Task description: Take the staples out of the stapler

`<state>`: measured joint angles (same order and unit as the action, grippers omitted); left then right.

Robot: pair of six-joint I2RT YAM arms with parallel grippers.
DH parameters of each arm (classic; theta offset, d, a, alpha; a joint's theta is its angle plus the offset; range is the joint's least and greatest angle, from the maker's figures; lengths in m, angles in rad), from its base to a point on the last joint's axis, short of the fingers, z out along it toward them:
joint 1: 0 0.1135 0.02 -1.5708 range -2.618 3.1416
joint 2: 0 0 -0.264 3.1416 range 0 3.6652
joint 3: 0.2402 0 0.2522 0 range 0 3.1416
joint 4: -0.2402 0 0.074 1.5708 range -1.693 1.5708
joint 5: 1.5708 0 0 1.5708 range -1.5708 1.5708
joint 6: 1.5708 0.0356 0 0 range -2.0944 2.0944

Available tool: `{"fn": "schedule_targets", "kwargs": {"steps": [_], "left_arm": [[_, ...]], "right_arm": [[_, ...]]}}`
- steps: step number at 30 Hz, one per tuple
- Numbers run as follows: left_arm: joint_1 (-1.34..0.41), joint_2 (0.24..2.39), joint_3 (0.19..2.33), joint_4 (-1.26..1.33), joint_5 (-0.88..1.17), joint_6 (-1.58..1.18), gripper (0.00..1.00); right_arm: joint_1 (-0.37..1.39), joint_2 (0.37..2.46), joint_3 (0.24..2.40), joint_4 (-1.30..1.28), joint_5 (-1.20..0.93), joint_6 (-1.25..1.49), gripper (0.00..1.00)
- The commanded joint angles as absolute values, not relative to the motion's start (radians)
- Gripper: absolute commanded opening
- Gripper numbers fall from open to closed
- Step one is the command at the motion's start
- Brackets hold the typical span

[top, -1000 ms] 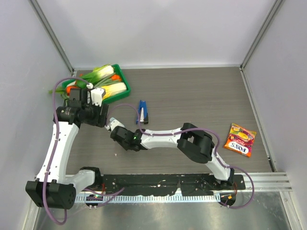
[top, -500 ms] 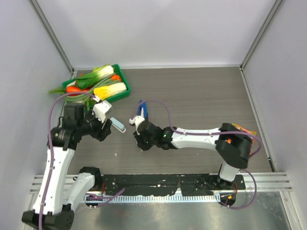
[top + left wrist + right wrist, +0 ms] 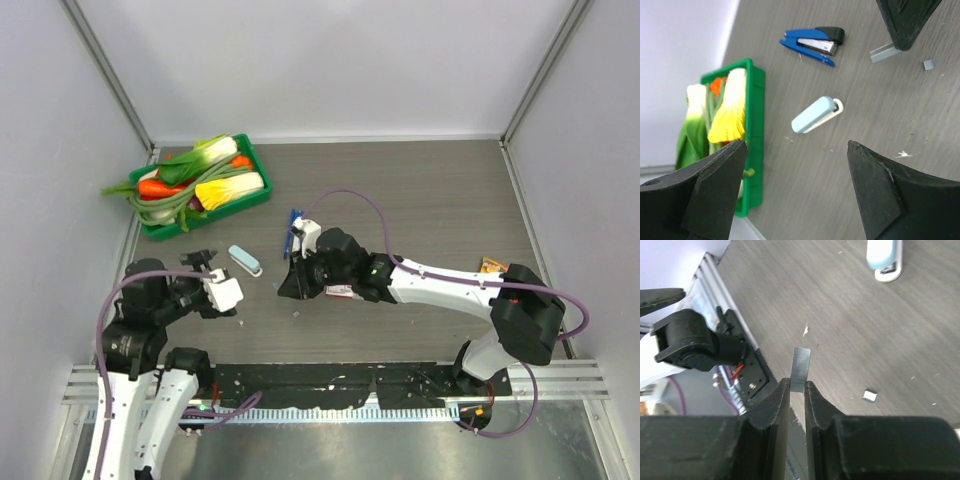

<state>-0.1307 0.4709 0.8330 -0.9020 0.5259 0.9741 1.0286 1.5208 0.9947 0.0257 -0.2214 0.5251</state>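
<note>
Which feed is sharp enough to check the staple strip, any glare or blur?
Right wrist view: staple strip crisp in the right claw, no glare. Left wrist view: stapler sharp, left claw only dark, soft-edged silhouettes. Top view: even light, faint shadows, strip too small to judge.

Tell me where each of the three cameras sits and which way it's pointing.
Top external: high behind the bases, looking down at the table; left arm and right arm show.
Left wrist: above the table, looking down at the stapler and teal block; left gripper, jaws open, at the bottom.
Right wrist: over the table, facing its near edge; right gripper, jaws pinching a staple strip.
Shared: both wrist views show the teal block.
</note>
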Motion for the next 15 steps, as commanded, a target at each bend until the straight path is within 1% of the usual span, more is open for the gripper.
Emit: {"fn": "schedule_targets", "kwargs": {"steps": [1, 2, 3, 4, 5, 7, 11, 15], "left_arm": [[-0.132, 0.381, 0.775, -0.764, 0.646, 1.103, 0.86], [-0.132, 0.347, 0.726, -0.724, 0.669, 1.139, 0.86], [-0.130, 0.313, 0.697, -0.700, 0.689, 1.238, 0.86], [-0.132, 0.242, 0.633, -0.669, 0.712, 1.282, 0.84], [-0.135, 0.212, 0.603, -0.616, 0.754, 1.342, 0.84], [-0.152, 0.161, 0.539, -0.545, 0.785, 1.406, 0.82], [-0.153, 0.184, 0.515, -0.465, 0.868, 1.469, 0.82], [-0.153, 0.199, 0.517, -0.460, 0.936, 1.535, 0.79]], "right_arm": [[0.997, 1.482, 0.953, 0.188, -0.425, 0.673, 0.07], [0.986, 1.476, 0.942, 0.248, -0.455, 0.705, 0.07], [0.982, 1.474, 0.922, 0.276, -0.513, 0.731, 0.07], [0.976, 1.473, 0.910, 0.305, -0.538, 0.792, 0.07], [0.963, 1.468, 0.887, 0.374, -0.558, 0.822, 0.07], [0.954, 1.467, 0.870, 0.431, -0.615, 0.876, 0.07], [0.933, 1.471, 0.850, 0.581, -0.679, 0.995, 0.07], [0.919, 1.485, 0.847, 0.684, -0.725, 1.072, 0.07]]}}
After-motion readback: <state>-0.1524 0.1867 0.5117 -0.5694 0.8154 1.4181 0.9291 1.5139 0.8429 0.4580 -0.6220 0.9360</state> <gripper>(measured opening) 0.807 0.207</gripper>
